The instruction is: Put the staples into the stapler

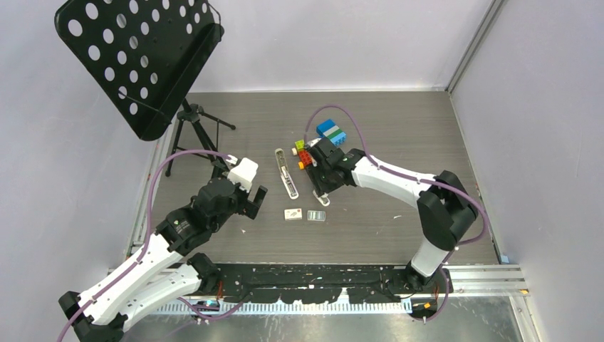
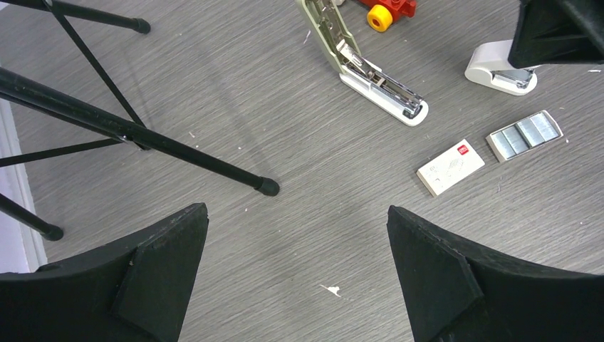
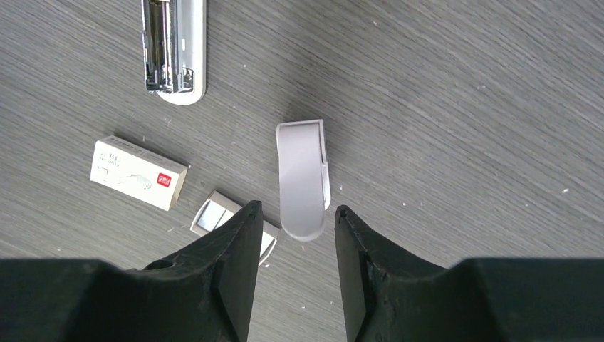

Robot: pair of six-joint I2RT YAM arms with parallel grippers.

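The stapler (image 1: 286, 173) lies swung open on the table, its metal channel facing up; it also shows in the left wrist view (image 2: 370, 75) and in the right wrist view (image 3: 174, 50). The staples (image 1: 318, 216) are silvery strips in a small tray (image 2: 525, 134), partly hidden behind one of my right fingers (image 3: 214, 217). My right gripper (image 3: 295, 214) is open just above a small white claw-shaped piece (image 3: 303, 178); the piece's near end sits between the fingertips with a gap on each side. My left gripper (image 2: 297, 221) is wide open over bare table, left of the stapler.
A whitish box with a red label (image 1: 293, 214) lies beside the staples. Toy blocks (image 1: 331, 132) sit behind the right gripper. A black music stand (image 1: 139, 57) rises at the back left, its tripod legs (image 2: 142, 135) close to my left gripper.
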